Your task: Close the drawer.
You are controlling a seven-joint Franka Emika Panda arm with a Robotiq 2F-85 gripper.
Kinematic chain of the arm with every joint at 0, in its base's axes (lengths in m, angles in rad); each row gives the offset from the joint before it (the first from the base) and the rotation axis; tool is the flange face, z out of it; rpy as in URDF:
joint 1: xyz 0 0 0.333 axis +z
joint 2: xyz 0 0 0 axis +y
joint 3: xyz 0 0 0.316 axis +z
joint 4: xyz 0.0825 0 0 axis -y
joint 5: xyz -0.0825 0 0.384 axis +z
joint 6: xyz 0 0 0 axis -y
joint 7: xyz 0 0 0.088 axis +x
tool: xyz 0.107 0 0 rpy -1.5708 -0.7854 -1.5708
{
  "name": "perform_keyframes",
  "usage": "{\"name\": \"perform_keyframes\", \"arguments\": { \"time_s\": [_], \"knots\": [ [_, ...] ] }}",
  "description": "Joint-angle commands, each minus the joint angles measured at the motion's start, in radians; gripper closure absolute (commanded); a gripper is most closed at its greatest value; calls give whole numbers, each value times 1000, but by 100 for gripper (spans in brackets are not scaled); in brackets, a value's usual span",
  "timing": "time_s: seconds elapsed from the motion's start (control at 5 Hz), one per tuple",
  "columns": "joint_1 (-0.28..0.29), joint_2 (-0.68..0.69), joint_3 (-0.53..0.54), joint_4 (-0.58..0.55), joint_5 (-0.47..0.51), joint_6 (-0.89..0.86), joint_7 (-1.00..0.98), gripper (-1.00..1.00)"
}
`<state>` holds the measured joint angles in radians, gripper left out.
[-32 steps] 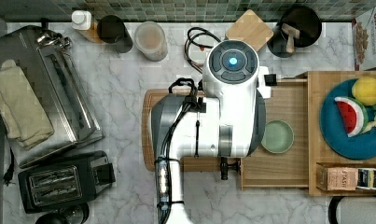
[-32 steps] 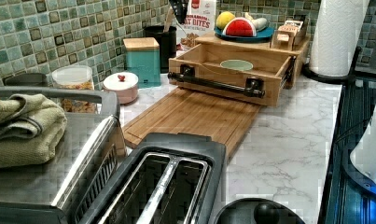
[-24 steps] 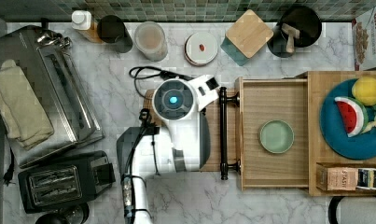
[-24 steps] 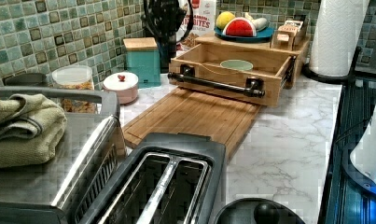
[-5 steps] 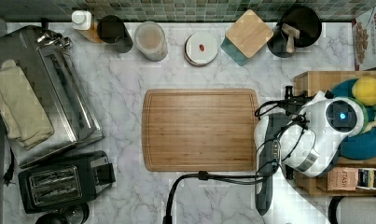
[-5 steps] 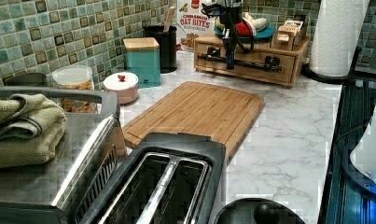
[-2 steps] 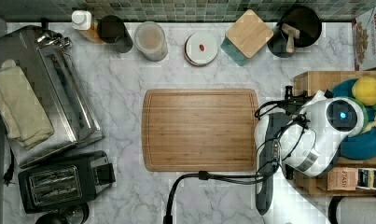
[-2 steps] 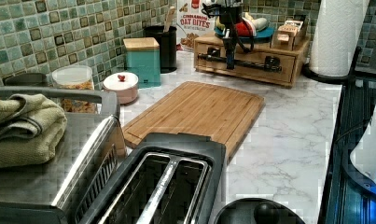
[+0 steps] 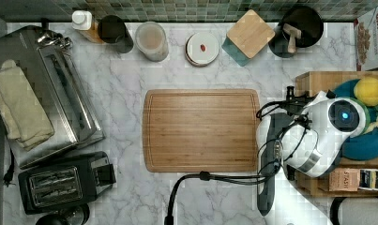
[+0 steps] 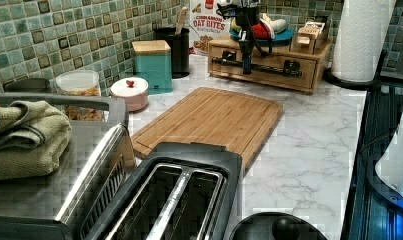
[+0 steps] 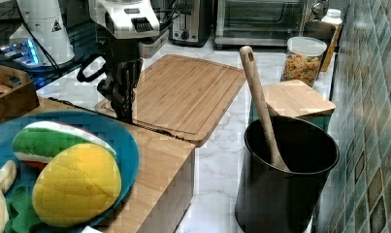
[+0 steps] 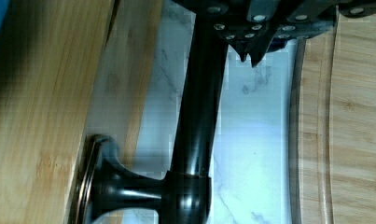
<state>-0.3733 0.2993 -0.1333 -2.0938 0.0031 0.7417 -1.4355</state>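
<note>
The drawer (image 10: pixel 269 76) sits pushed into its light-wood cabinet, its front panel flush, with the long dark bar handle (image 10: pixel 269 67) across it. In the left view my gripper (image 10: pixel 246 66) hangs straight down in front of that handle, near the middle of the bar. The wrist view shows the handle (image 12: pixel 199 116) on its round mount, and my gripper (image 12: pixel 252 56) shut with nothing held, its tips on the side of the bar toward the cutting board. The right view has the gripper (image 11: pixel 124 112) pointing down at the cabinet's front edge. In the top view my arm (image 9: pixel 318 136) covers the drawer.
A bamboo cutting board (image 9: pixel 200 129) lies just in front of the cabinet. A blue plate (image 11: pixel 62 131) of toy fruit rests on the cabinet top. A black utensil pot (image 11: pixel 285 170), a teal box (image 10: pixel 154 62), a paper towel roll (image 10: pixel 361 35) and a toaster (image 9: pixel 64 180) stand around.
The drawer, pulled out over the cutting board several seconds ago, now sits inside the cabinet. My arm moved to the top view's right with it. Over the last second nothing has moved.
</note>
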Motion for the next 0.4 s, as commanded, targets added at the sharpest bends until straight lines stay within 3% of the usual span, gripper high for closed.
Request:
{"name": "perform_keyframes", "arguments": {
  "time_s": [0.2, 0.4],
  "knots": [
    [-125, -20, -116, 129, -14, 15, -57, 100],
    [-120, -20, -121, 129, -12, 15, -59, 100]
  ]
}}
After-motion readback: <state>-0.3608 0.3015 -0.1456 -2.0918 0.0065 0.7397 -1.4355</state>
